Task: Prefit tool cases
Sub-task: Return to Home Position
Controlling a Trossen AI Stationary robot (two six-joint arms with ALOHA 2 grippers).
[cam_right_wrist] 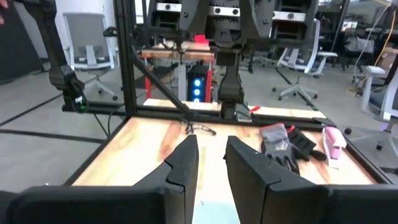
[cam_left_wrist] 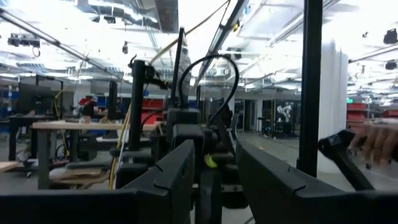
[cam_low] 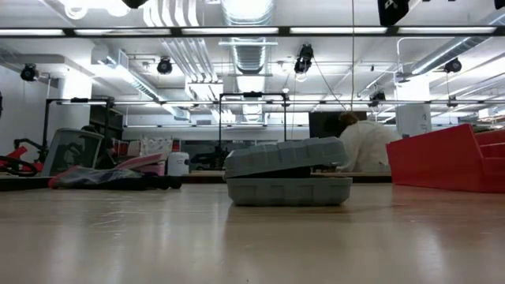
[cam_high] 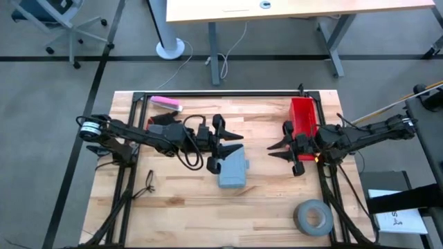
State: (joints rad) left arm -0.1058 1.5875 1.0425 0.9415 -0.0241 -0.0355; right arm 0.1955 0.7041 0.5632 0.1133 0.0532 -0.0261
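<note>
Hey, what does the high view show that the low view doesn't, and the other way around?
Only high: the left gripper by the tool case, the right gripper beside the red bin, a grey tape roll. Only low: the case's lid sits tilted, not flush, with a person behind. Both: the case and bin.

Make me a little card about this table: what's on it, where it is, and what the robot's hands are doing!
Tool case: middle of the table; lid down but tilted, with a gap showing
Left gripper: open, raised, close to the case, holding nothing
Right gripper: open, raised, next to the red bin, holding nothing
Tape roll: lying flat near the table's edge, on the right arm's side
</note>
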